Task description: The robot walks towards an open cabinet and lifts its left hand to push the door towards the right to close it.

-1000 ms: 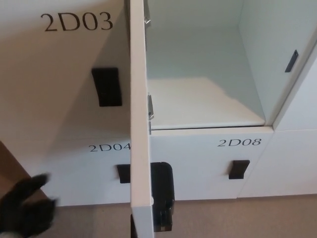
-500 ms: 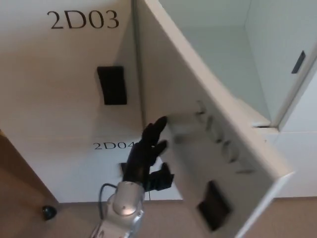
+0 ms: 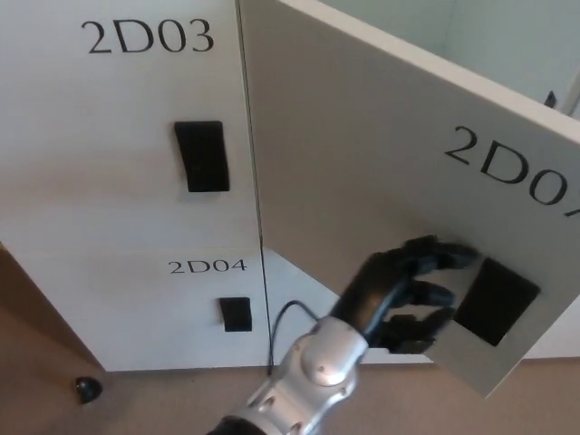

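View: a bank of white lockers is seen from the robot's head camera, looking down and forward.

Door: the open cabinet door (image 3: 381,172), marked with a number beginning 2D0, is seen swung well across its opening, its outer face now turned towards the camera; its far edge is still tilted away from the frame, so it is not yet shut.

Change: 1 second ago the door was seen edge-on, standing straight out from the lockers; half a second ago it had been pushed partway round. The swing to the right is judged to be well advanced, with only the last part of the closing left.

Left hand: the left hand (image 3: 403,292) is raised on its silver wrist and laid against the door's lower face, just beside the black handle recess (image 3: 496,300). Its fingers are spread and slightly curled; nothing is held.

Right hand: not seen.

Cabinet interior: only a pale strip of the compartment (image 3: 471,36) is left showing above the door; no contents can be made out in it.

Neighbours: lockers 2D03 (image 3: 118,136) and 2D04 (image 3: 195,308) are shut, each with a black handle.

Floor: brown carpet (image 3: 136,403) is seen below, with a small dark round object (image 3: 88,389) near the lockers.
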